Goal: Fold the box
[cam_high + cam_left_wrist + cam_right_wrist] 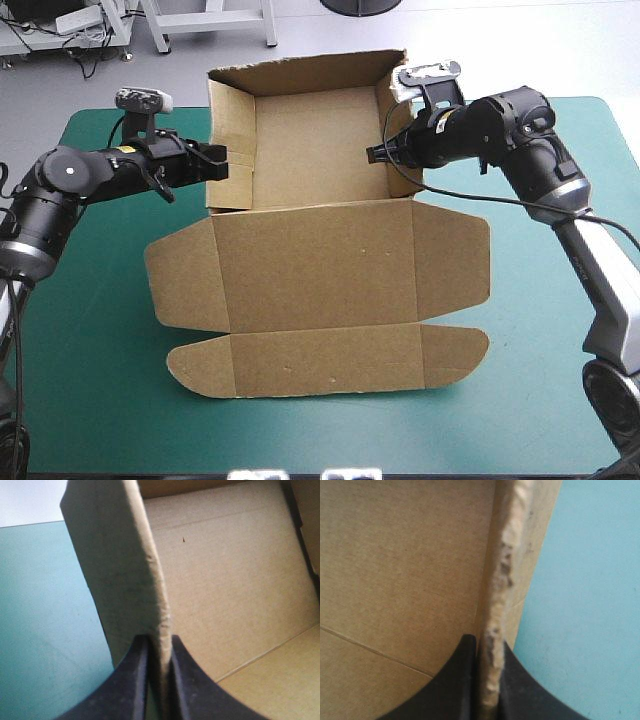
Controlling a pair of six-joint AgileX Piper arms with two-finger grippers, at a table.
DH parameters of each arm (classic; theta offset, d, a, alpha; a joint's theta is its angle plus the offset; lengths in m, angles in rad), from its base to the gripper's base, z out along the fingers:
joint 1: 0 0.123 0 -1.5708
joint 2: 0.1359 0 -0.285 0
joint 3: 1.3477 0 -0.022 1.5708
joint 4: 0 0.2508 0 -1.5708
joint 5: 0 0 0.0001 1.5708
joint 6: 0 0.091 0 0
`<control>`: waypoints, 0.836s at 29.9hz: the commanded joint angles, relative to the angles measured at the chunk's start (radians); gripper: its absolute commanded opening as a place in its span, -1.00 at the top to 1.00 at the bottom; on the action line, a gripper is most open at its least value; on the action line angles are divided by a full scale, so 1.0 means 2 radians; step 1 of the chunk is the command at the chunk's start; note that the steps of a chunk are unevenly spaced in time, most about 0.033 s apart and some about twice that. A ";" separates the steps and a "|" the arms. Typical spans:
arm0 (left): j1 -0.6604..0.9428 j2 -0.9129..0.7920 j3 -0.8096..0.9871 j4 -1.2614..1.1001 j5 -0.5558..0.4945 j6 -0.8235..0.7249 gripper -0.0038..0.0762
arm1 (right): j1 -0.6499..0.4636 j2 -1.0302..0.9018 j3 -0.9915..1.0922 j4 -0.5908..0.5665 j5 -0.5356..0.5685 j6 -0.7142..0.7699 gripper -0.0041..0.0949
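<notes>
1. Much of the box [320, 250] is cut off in both wrist views (each shows one upright wall up close and a stretch of brown board beyond it). From above, the tips of both grippers are small and dark against the board, so how they grip is read from the wrist views.
2. The left gripper [160, 652] is clamped on the left wall [115, 570]. Its black fingers are all but together, with the wall's edge standing between them.
3. The right gripper [489, 652] pinches the right wall [507, 555] in the same way, with a ragged board edge running up between its fingers.
4. Whether the tray has a raised wall on its near side I cannot tell. From above, the tray floor seems to meet the lid [320, 260] at a crease.
5. The box is held up above the middle of the table. Its tray part lies toward the far edge, with the back wall [310, 70] and both side walls upright and the open side facing up.
6. The lid reaches toward the near edge, its side flaps spread left and right. A rounded tuck flap [330, 362] is nearest the robot.
7. The sheet as a whole runs far to near, and the lid is widest across the table.
8. The teal-green cover [100, 400] is smooth and bare around the box, with pale grey floor beyond the far edge.
</notes>
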State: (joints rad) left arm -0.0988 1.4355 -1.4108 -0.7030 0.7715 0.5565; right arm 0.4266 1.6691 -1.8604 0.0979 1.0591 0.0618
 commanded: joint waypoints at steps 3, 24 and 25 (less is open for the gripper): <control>-0.077 0.008 -0.091 0.168 0.093 -0.155 0.93 | 0.010 0.004 -0.015 0.026 0.036 0.008 0.92; -0.090 0.189 -0.116 0.321 0.148 -0.309 0.93 | -0.019 0.161 -0.015 0.071 -0.003 -0.031 0.92; -0.090 0.193 -0.116 0.321 0.148 -0.309 0.93 | -0.019 0.161 -0.015 0.071 -0.003 -0.039 0.92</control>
State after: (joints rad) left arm -0.2695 1.8453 -1.6148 -0.0498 1.0860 -0.0665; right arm 0.3942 2.0461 -1.8614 0.1994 1.0973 0.0412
